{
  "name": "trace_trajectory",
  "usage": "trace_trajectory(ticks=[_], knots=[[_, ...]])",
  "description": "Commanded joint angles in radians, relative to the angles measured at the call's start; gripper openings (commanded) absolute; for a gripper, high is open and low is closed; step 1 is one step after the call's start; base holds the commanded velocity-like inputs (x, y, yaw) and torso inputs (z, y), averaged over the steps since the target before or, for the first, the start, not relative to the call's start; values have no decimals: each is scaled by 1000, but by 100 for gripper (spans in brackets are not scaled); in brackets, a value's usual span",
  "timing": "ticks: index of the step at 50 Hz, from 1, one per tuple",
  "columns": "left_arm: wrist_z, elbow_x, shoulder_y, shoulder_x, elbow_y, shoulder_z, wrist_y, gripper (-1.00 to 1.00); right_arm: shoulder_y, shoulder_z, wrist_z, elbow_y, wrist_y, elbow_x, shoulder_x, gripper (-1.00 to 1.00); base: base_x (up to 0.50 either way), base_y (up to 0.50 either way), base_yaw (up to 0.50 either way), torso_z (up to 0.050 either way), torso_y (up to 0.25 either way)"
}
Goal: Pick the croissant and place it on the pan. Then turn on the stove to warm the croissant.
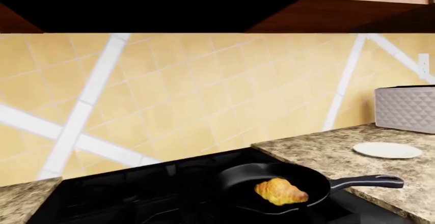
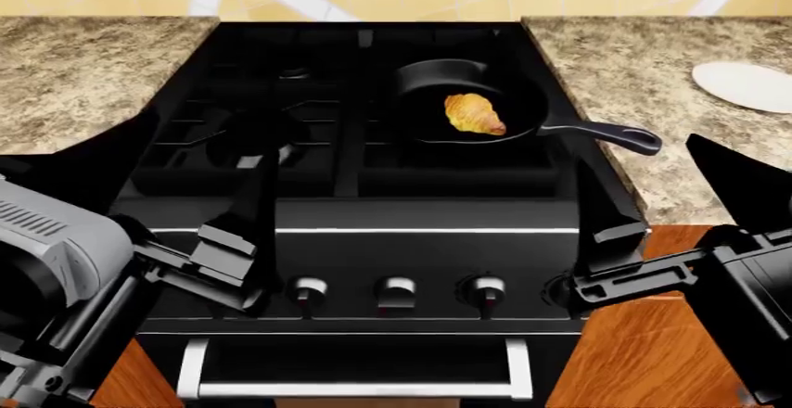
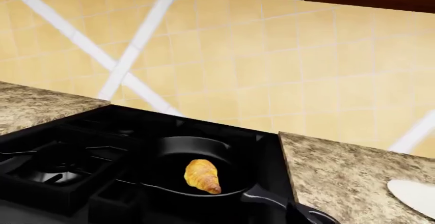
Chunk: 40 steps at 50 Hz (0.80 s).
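Observation:
The golden croissant [image 2: 474,114] lies inside the black pan [image 2: 427,83] on the stove's [image 2: 409,199] back right burner, with the pan's handle [image 2: 603,133] pointing right. Both wrist views show the croissant [image 1: 280,192] [image 3: 202,175] in the pan [image 1: 235,183] [image 3: 166,152] from the front. My left gripper [image 2: 229,264] hangs before the stove's front left, fingers apart and empty. My right gripper [image 2: 594,261] is open at the front right, right beside the rightmost knob [image 2: 557,288], which it partly hides.
Three more silver-black knobs [image 2: 396,290] line the stove front above the steel oven handle [image 2: 359,389]. A white plate [image 2: 743,83] lies on the right granite counter [image 2: 619,65], and a grey textured box [image 1: 406,109] stands behind it. A tiled wall backs the stove.

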Motion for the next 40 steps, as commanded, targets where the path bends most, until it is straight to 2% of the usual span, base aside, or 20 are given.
trace_trajectory(ticks=[1,8,22,40], knots=[[6,-8,4,-15,22,-8,21,100,-190,65,75,-59,-122,-46,40,100,0,0,0,-50,0],[27,11,-2,-11,18,7,28,100,-312,96,93,-70,-191,-101,44,100,0,0,0,-50,0],[34,24,11,-27,32,15,53,100,-448,123,82,-62,-269,-173,27,100,0,0,0,-50,0],[53,53,13,-31,19,46,81,100,-537,139,69,-46,-328,-220,0,100,0,0,0,-50,0]])
